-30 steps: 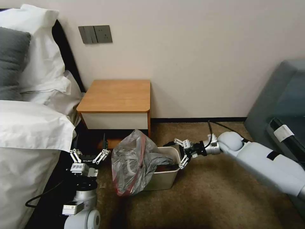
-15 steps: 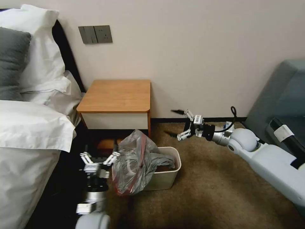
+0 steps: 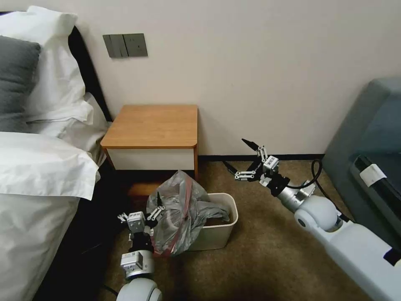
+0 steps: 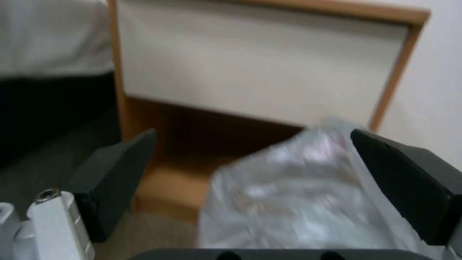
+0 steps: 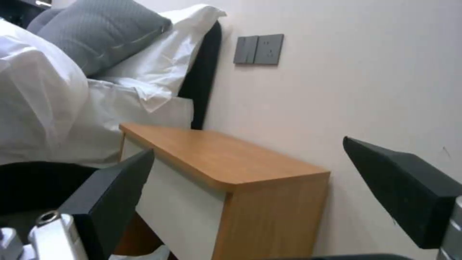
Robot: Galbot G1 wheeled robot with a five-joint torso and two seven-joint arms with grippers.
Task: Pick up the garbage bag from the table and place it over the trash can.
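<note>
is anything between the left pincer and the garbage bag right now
Nothing visible. The left pincer, open, sits right beside the garbage bag, which is draped over the trash can; the bag already shows between its fingers in the left wrist view.

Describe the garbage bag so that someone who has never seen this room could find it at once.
Start at the table against the wall beside the bed. On the carpet just in front of it stands the beige trash can. The garbage bag is the crinkly grey see-through plastic with a pink-red rim, bunched over the can's bed-side end.
</note>
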